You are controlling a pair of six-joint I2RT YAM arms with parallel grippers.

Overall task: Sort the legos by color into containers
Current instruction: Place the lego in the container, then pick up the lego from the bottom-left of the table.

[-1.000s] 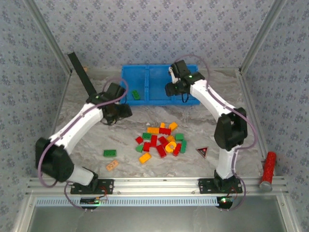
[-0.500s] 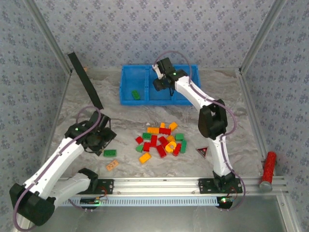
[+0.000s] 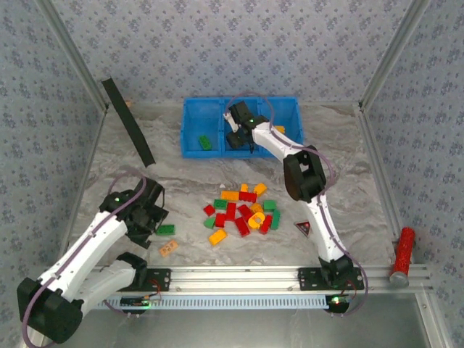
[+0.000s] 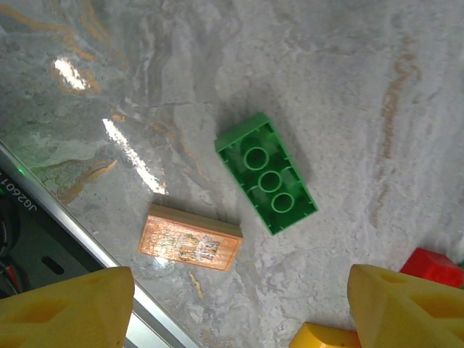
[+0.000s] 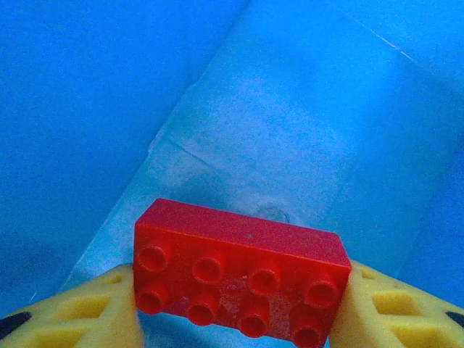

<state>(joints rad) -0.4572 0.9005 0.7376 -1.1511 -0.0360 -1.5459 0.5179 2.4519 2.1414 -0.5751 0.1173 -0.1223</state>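
At the left, the left gripper (image 3: 151, 217) hangs over the table (image 3: 326, 167), its fingers (image 4: 72, 308) spread wide with nothing between them. Under it lies a green lego (image 4: 266, 172) (its hollow side faces up), and just beside it a pale orange flat piece (image 4: 190, 237). In the middle, the pile of legos (image 3: 243, 210) lies loose on the table. Behind it, the right gripper (image 3: 238, 138) is over the middle compartment of the blue bin (image 3: 196, 153), pinching a red lego (image 5: 243, 272). A second green lego (image 3: 206, 142) lies in the left compartment.
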